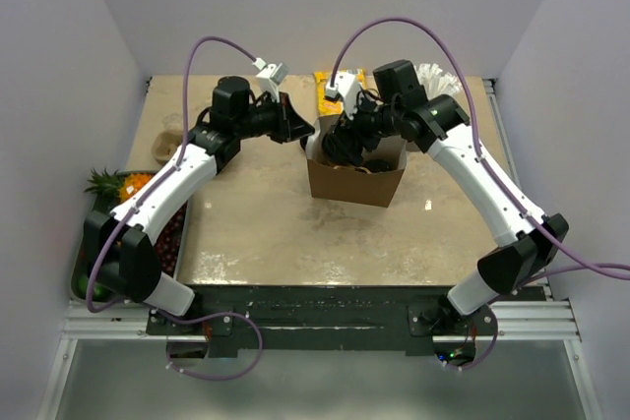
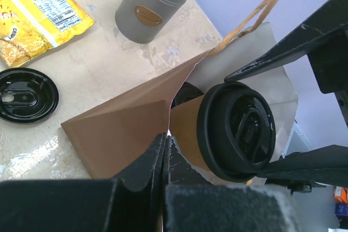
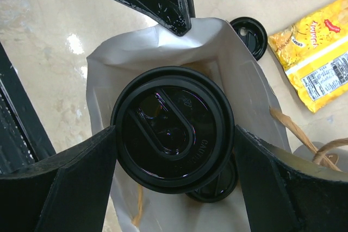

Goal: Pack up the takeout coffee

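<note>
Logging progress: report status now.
Left gripper shut on edge of brown paper bag, mouth open. Right gripper shut on black-lidded kraft-brown paper cup at the opening. Another black lid visible beneath it inside.

Brown paper bag (image 2: 119, 134), rim pinched in the closed left gripper (image 2: 165, 144), black-lidded coffee cup (image 2: 217, 107) clasped by the right gripper (image 2: 242, 129) at the bag's mouth, loose black lid (image 2: 24, 95), yellow snack packet (image 2: 38, 14) and grey cup of white straws (image 2: 147, 9) on the marbled table (image 2: 98, 63) at its far side
</note>
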### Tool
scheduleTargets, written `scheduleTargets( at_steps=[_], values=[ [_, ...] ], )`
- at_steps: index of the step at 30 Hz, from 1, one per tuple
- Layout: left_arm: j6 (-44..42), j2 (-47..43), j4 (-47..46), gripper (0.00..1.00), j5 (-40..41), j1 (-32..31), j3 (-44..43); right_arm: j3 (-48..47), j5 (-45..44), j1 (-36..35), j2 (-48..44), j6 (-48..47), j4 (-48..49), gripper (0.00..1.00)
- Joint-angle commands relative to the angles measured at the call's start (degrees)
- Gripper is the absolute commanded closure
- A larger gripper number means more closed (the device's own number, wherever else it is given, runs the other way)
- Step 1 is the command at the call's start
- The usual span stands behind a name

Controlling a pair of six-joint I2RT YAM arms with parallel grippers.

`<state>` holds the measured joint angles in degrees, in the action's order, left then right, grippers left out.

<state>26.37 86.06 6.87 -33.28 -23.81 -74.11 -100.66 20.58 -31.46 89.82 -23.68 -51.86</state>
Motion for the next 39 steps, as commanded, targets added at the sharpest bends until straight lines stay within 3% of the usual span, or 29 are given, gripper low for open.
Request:
scheduleTargets(
  at_steps=[1,12,25,39],
  values=[
    [1.05,-2.48,-1.07,1.00,-1.62,-0.36,1.33,1.17,1.57,0.09,-2.11,-0.84,1.84,0.38],
    [0.35,-3.18,-1.51,1.00,-3.46,-0.36,3.88,12.50,6.05,0.17,-3.51,-3.48,12.03,0.38],
    [-0.62,-2.04,-1.07,1.00,-4.08,-0.36,3.36,18.39,8.60,0.70,-0.17,-6.99,18.54,0.38],
    [-1.58,0.51,-0.72,1.00,-4.25,-0.36,0.28,14.79,3.68,0.70,5.54,-12.70,16.53,0.39]
  ],
)
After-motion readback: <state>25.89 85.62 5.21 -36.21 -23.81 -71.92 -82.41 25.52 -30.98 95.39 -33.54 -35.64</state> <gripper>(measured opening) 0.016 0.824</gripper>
